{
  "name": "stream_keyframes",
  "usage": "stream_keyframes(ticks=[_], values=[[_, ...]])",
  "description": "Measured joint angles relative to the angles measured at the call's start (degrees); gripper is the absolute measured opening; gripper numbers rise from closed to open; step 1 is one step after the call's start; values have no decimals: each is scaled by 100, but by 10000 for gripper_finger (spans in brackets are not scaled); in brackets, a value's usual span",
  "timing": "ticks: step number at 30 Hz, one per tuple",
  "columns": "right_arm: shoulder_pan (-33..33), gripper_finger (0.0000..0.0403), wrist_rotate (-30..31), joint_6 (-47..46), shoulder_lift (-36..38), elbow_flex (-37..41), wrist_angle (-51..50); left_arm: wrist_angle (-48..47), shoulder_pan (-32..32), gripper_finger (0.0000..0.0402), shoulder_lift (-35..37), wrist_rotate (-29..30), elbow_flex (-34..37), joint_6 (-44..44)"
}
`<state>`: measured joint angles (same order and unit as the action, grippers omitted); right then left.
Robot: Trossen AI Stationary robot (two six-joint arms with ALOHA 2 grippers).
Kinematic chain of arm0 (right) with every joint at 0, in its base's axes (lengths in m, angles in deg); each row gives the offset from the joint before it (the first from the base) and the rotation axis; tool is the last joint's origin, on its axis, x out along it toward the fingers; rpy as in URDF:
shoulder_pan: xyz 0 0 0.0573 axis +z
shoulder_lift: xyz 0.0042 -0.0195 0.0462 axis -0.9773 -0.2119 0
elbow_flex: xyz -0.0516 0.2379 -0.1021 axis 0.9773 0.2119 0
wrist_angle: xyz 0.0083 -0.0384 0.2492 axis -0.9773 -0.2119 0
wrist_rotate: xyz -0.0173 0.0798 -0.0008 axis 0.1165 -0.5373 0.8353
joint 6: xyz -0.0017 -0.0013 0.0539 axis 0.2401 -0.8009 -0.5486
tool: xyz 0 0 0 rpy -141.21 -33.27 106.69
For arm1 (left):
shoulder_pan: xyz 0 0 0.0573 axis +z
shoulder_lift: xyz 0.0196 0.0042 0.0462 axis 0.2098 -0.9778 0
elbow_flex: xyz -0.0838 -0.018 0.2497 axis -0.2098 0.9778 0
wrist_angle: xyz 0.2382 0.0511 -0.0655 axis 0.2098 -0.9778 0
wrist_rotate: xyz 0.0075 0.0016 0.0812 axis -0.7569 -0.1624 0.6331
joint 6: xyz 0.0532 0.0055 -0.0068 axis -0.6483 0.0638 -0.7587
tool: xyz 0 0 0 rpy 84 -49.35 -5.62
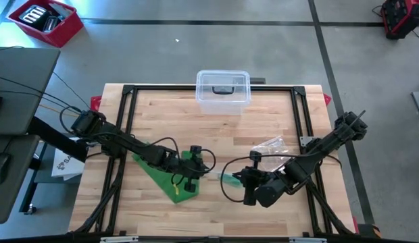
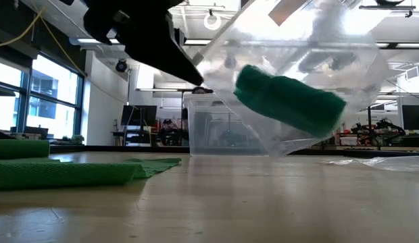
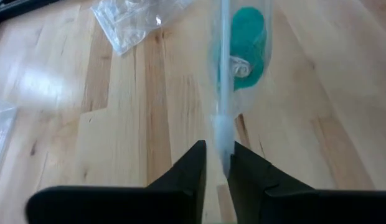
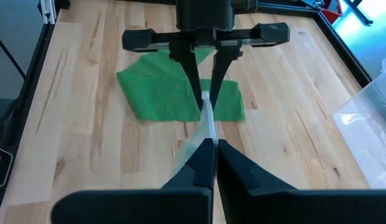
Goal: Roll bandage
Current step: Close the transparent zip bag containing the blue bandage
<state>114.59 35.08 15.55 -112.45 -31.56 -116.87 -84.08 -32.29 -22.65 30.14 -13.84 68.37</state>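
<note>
Our left gripper (image 3: 219, 163) and right gripper (image 4: 213, 151) each pinching an opposite edge of a clear plastic bag (image 3: 225, 93), rolled green bandage (image 3: 246, 46) inside it above the wooden table (image 1: 277, 121), green cloth (image 4: 155, 93) beneath, no writing legible.

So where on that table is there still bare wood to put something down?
Mostly near the front edge of the table, ahead of the green cloth, and on either side of the clear box at the back. The middle is crowded: both grippers, left and right, pinch a clear bag between them, with plastic wrap just behind.
</note>
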Motion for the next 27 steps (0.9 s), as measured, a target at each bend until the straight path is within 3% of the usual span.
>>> stream_keyframes(ticks=[8,13,18,27], values=[[1,0,0,4,2,0,2,-74,-18,136,506,-6,-1,-99],[0,0,0,6,0,0,5,345,-57,148,445,-12,-10,-409],[0,0,0,7,0,0,4,313,-55,120,429,-17,-10,-413],[0,0,0,17,0,0,3,198,-55,23,420,-299,-10,-422]])
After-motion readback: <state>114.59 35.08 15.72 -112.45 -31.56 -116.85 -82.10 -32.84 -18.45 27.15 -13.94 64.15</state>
